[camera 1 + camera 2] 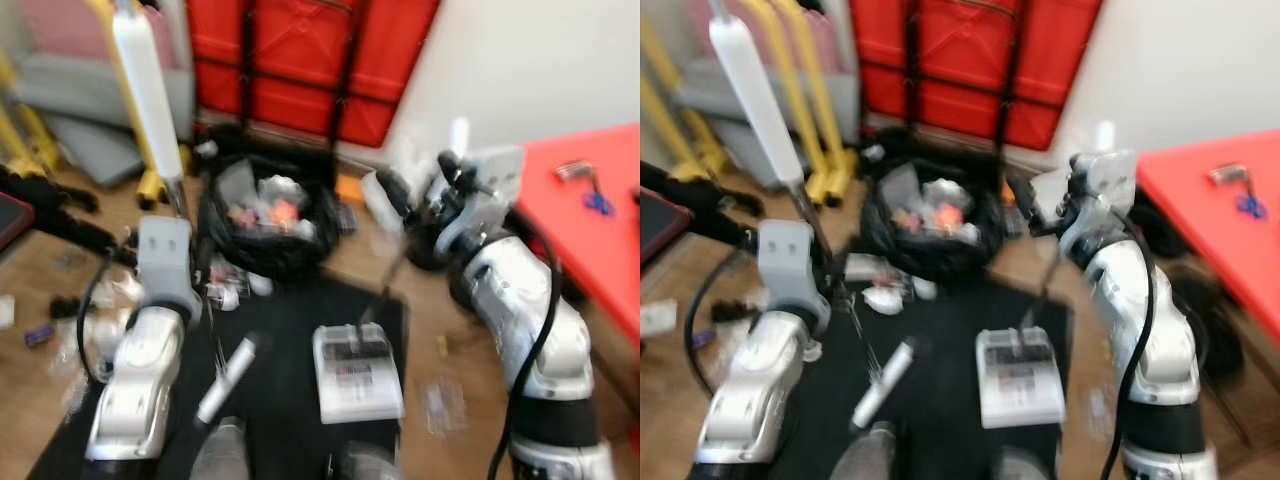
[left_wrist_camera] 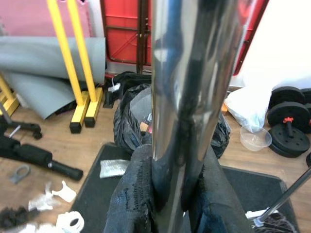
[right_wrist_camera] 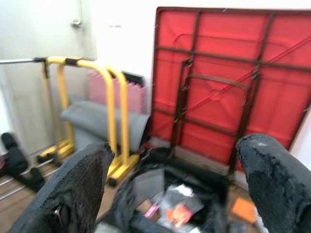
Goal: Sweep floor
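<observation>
Cluttered floor, black trash bag [image 1: 268, 225]; left gripper [image 2: 167, 194] clenches broom pole [image 2: 194, 87]; right gripper [image 3: 175, 179] spread.

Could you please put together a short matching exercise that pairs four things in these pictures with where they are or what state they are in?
Things:
1. left pincer
2. right pincer
3. black rubbish bag
4. white dustpan

States or places:
A. lying on the black mat
B. shut on the metal pole
C. open, holding nothing
D. full of litter, in front of the red folded table

Pairs: 1-B, 2-C, 3-D, 4-A
</observation>
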